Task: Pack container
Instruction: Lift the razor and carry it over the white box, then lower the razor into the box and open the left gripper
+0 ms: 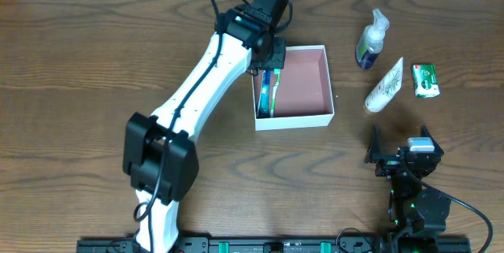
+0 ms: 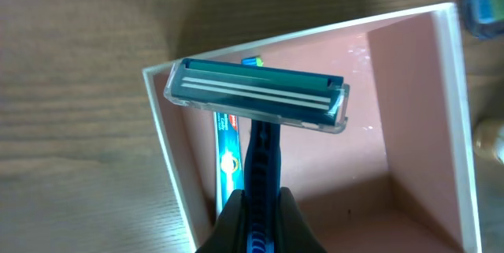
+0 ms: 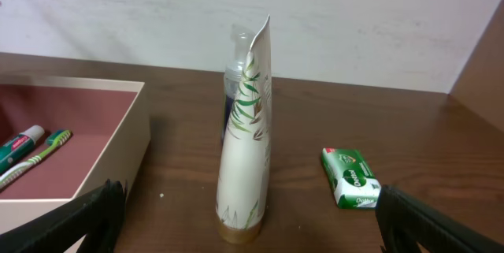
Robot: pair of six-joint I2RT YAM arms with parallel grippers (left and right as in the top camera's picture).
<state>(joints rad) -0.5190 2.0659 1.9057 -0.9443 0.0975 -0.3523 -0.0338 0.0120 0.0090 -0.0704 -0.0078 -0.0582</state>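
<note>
dark wood bench (image 1: pixel 79 72), container (image 1: pixel 295 119) sits in the middle. left fingers (image 2: pixel 227 225) clamp a razor (image 2: pixel 256 95) over its left side; next it needs lowering and letting go. right fingers (image 3: pixel 83 221) gape empty.

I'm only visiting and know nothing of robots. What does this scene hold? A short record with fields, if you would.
left hand: shut on a blue razor, held over the container
right hand: open, holding nothing
in container: toothpaste and toothbrush, by its left wall
outside, right of container: pump bottle, white tube, green soap box
</note>
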